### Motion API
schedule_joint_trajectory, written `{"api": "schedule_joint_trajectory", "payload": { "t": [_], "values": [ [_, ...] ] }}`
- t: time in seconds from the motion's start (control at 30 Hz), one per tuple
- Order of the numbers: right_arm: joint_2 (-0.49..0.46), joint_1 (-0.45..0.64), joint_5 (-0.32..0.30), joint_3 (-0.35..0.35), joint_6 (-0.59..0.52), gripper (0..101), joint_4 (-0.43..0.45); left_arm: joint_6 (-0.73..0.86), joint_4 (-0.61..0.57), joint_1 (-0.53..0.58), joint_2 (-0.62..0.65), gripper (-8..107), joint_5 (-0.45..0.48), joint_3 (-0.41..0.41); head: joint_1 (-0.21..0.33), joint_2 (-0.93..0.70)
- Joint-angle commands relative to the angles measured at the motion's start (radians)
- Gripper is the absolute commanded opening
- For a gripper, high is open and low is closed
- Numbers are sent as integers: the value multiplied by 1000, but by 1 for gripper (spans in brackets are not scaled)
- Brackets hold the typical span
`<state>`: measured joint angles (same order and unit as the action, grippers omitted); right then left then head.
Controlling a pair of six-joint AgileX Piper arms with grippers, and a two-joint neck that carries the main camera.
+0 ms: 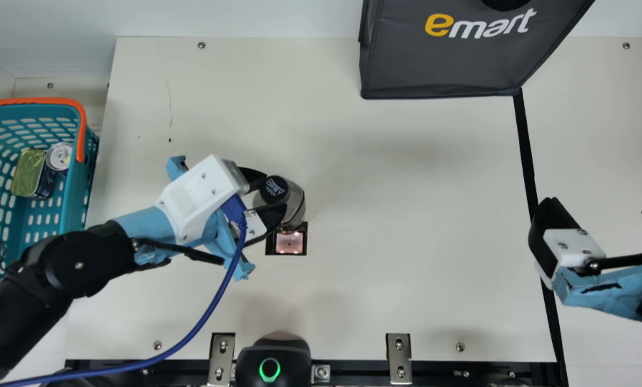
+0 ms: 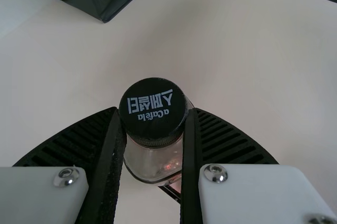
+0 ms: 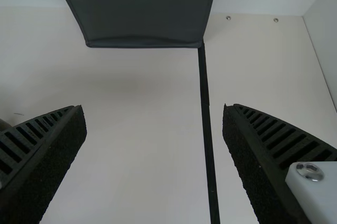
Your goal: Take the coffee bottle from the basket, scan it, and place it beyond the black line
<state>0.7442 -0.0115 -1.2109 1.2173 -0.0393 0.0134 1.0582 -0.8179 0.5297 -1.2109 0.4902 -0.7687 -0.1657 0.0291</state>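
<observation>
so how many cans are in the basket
2 visible: a gold-topped tin and a silver-topped can beside it, nearer the orange handle of the basket. Others may be hidden; the basket is partly cut off.

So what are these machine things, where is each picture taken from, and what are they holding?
They're robot arms, with grippers for hands. The main picture comes from a camera on the robot's neck, looking down at the table. The other two come from cameras on its wrists, so you see its own fingers up close.

The left gripper is pinching a bottle with a black lid, by a little glowing square. The right gripper is open, with nothing in it.

There's also a blue-green basket with a can and a tin inside, a dark bag, and a black line.
</observation>
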Motion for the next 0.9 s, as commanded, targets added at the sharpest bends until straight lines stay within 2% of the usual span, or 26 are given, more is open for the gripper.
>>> {"api": "schedule_joint_trajectory", "payload": {
  "t": [0.0,0.57,0.87],
  "values": [
    [0,0,0,0,0,91,0,-5,3,3,1,31,-2,0,27,-2],
    [0,0,0,0,0,91,0,-64,46,21,9,88,-12,-3,27,-2],
    [0,0,0,0,0,91,0,-179,140,16,19,90,-28,-14,27,-2]
  ]
}}
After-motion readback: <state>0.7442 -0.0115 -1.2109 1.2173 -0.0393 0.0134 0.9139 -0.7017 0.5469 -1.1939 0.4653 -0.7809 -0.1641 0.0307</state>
